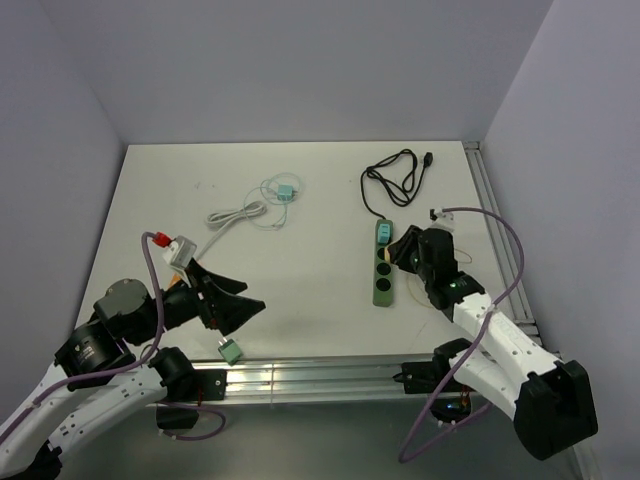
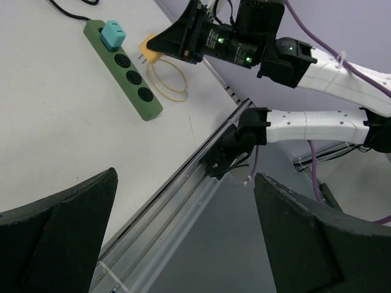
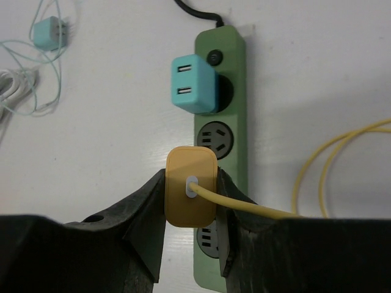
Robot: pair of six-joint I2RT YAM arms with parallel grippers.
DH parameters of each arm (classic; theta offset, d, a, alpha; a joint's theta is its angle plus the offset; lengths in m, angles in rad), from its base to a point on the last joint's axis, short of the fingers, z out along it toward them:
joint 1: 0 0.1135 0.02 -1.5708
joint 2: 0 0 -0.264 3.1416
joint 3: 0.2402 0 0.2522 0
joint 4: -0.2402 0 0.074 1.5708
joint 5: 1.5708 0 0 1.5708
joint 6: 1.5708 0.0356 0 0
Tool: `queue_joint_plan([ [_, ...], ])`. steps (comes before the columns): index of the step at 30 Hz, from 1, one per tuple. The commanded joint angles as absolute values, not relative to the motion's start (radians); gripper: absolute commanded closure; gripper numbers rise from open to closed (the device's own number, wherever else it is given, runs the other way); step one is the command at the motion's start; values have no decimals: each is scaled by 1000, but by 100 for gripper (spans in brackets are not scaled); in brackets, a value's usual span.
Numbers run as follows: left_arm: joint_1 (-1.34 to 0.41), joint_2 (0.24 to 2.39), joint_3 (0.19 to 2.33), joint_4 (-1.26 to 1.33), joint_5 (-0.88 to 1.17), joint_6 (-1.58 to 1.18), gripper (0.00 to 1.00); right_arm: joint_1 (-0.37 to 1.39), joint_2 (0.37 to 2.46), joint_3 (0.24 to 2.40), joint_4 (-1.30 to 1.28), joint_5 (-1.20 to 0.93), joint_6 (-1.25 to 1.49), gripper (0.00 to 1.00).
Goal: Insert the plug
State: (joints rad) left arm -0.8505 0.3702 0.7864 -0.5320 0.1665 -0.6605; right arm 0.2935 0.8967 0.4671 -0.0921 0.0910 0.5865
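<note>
the right gripper (image 3: 190, 201) pinches the squat mustard-yellow plastic plug (image 3: 190, 183) by its sides, over the long green power strip (image 3: 240, 128), whose axis runs near to far on the white table (image 3: 110, 122); free sockets lie beneath, nearward of the teal adapter (image 3: 194, 82). the left gripper (image 1: 238, 305) gapes wide, empty, well apart at near left

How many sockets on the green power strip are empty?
3, in a row on the power strip: one beside the teal adapter, one in the middle, one at the end. The right gripper's yellow plug is not inserted.
</note>
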Motion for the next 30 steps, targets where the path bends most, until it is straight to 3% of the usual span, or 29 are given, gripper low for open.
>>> queue_joint_plan([
  [1, -851, 354, 788, -471, 199, -676, 0, 365, 905, 439, 87, 219, 584, 100],
  [17, -851, 339, 770, -419, 227, -673, 0, 500, 1132, 485, 179, 439, 542, 100],
  [30, -851, 342, 766, -403, 242, -670, 1, 534, 1126, 497, 196, 500, 483, 100],
])
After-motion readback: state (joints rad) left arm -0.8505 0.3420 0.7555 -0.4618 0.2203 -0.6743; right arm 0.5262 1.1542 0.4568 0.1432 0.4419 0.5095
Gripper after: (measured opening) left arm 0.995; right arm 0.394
